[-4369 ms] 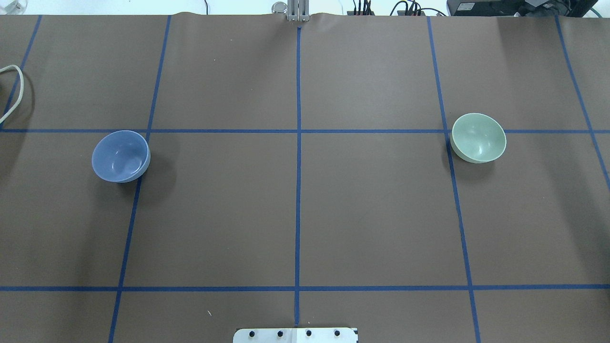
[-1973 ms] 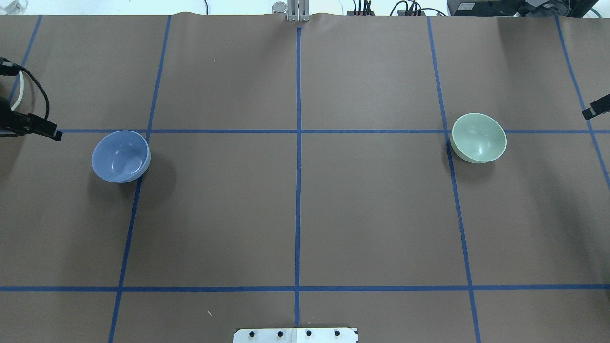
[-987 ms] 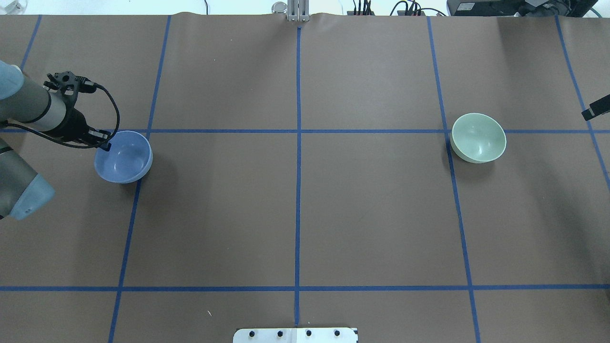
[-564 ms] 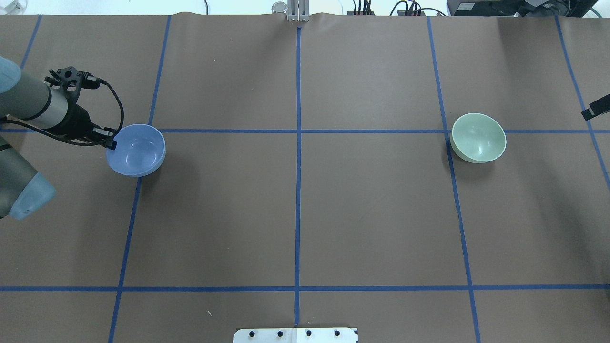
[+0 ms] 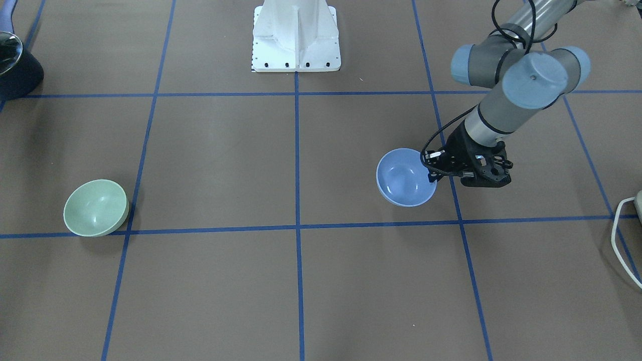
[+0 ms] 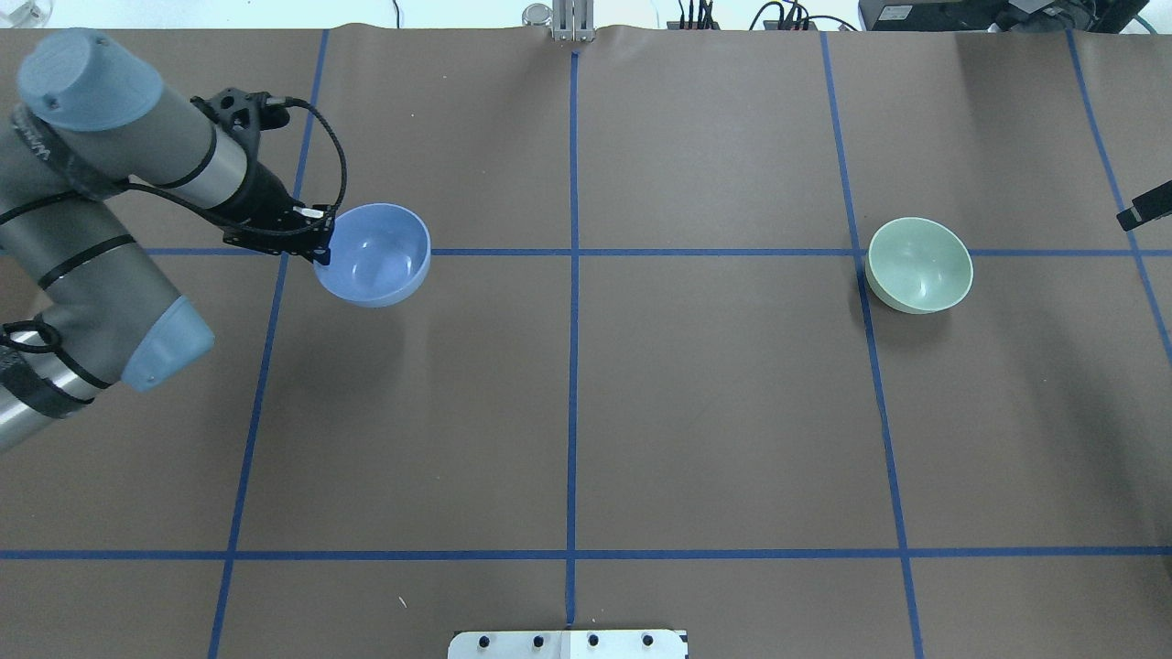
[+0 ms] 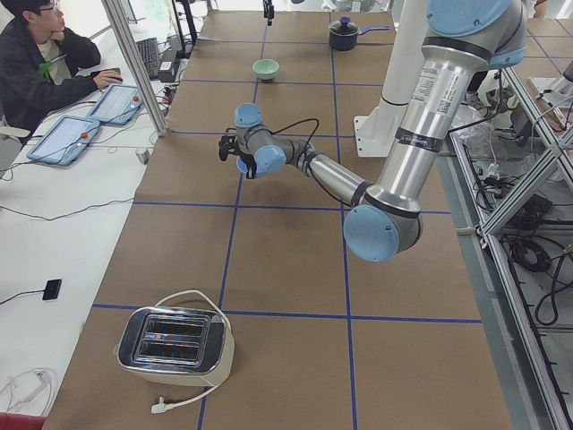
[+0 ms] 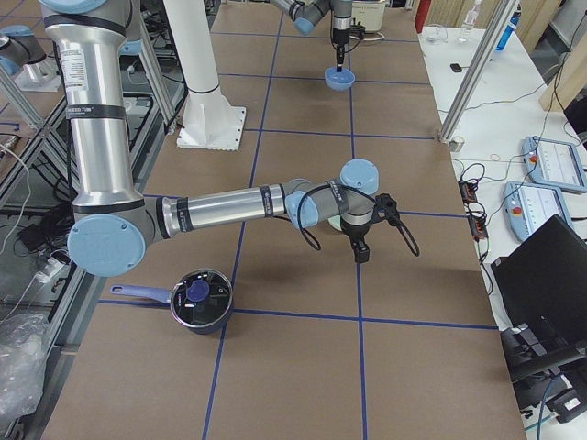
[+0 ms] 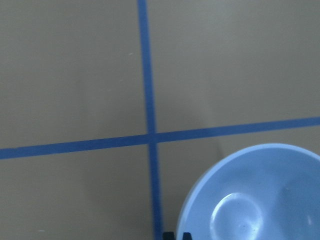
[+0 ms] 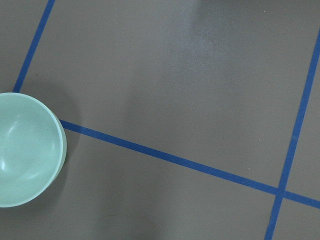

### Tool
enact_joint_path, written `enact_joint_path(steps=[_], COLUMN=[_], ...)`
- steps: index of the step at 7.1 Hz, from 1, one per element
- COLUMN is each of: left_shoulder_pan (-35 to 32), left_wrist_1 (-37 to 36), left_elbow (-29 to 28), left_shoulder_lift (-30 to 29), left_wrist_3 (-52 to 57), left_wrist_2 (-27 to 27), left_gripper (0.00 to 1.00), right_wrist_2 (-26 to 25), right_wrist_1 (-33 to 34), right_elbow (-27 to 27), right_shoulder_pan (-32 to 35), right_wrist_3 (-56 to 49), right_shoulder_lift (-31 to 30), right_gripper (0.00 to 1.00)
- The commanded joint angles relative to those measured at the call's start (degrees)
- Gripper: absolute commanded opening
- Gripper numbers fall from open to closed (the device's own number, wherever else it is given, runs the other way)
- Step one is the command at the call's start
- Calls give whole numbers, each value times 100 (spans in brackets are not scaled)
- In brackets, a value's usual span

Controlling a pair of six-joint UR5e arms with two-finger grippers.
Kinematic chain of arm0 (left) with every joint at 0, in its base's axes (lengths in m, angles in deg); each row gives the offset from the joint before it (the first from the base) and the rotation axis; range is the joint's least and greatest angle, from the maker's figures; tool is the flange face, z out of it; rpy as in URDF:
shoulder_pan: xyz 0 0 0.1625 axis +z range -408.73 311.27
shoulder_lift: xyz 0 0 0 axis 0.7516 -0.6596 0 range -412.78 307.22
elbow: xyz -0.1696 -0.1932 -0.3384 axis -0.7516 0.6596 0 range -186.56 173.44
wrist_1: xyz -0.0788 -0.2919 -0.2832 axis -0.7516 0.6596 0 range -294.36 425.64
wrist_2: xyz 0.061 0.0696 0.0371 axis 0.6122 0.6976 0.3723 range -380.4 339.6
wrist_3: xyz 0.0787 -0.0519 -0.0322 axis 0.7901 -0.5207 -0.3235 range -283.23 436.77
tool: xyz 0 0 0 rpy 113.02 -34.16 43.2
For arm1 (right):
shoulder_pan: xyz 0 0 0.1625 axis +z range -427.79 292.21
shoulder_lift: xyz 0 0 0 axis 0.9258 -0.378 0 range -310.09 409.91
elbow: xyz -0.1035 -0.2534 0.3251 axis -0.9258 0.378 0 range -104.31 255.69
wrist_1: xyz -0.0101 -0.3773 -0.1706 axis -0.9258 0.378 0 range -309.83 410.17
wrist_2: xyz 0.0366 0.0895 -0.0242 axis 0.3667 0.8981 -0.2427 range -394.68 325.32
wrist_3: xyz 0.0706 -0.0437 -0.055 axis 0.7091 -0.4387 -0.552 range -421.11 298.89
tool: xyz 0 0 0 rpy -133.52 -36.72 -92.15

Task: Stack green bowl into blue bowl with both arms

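Sitting untouched on the bench [image 6: 714, 412], the green bowl [image 6: 918, 265] waits on the robot's right, well apart from the blue bowl [image 6: 374, 254], which the left tool [image 6: 322, 247] grips by the rim, seemingly raised off the surface. Right tool [image 8: 359, 246] hangs near the green bowl: open or closed, can't tell. Stacking's all ahead.

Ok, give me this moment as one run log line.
left claw shut on blue bowl rim | green bowl on table, ungripped | right claw apart from it, state unclear | stack not done
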Motion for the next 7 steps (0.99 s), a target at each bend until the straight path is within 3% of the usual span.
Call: enact_joint_path(steps=[1,4,7], left_shoulder_pan=[774,1505,1796], left_wrist_1=[-295,-286,-260], left_elbow=[-104,-673,-720], left_shoulder_lift=[-718,-1457,-1477], left_wrist_3=[-703,-1214,-1225], left_wrist_2=[641,1320,1988], left_gripper=[0,0,0], right_wrist_2=[1,1,1], right_wrist_1=[-4,-38,-39], right_elbow=[3,12,3], right_shoulder_pan=[0,0,0], right_wrist_3=[10,10,10], right_shoulder_lift=[6,-3,6], right_gripper=[100,100,100])
